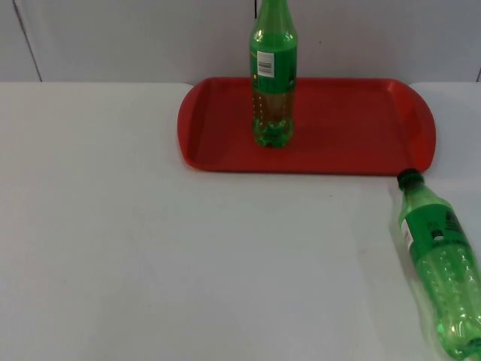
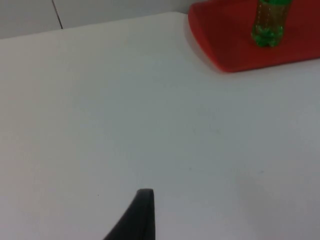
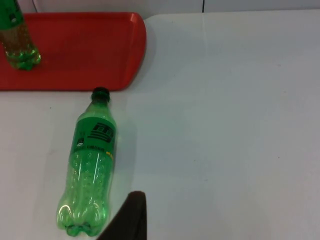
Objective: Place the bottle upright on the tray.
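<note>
One bottle (image 1: 272,75) stands on the tray (image 1: 361,128); the other (image 3: 91,162) lies on the desk, cap towards the tray, nearer the right gripper. Jaws' state: cannot tell.

White table (image 1: 150,248): red tray (image 1: 361,143) at back, green bottle (image 1: 443,267) lying beside.

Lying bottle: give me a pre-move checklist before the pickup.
1. Lying bottle free of anything on top of it: ok.
2. Its cap on, pointing toward the red tray: ok.
3. Bare tray floor beside the standing bottle: ok.
4. Standing bottle upright on the tray: ok.
5. Right gripper near the lying bottle, fingertip beside its base: ok.
6. Jaws open wide enough: cannot tell.
</note>
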Controlling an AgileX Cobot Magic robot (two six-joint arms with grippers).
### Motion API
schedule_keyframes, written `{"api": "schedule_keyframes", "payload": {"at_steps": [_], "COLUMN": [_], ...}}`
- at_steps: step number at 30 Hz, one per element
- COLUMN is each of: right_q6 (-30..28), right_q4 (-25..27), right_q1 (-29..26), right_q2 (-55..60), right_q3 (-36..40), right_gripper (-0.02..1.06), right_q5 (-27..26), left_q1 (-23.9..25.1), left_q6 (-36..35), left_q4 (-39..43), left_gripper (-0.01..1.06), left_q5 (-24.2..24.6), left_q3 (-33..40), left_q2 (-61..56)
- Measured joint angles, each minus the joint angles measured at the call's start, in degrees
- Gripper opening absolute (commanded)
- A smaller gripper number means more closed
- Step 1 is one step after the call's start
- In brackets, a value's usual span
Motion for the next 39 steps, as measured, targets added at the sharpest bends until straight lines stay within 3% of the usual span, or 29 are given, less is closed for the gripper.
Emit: {"api": "schedule_keyframes", "payload": {"at_steps": [39], "right_q6": [0.0], "right_q4": [0.0], "right_q1": [0.0], "right_q2": [0.0], "right_q3": [0.0], "right_gripper": [1.05], "right_q5": [0.0], "left_q1": [0.0], "left_q6": [0.0], "left_q4": [0.1], "left_gripper": [1.05], "left_q5": [0.0], "left_q3": [0.0], "left_q2": [0.0]}}
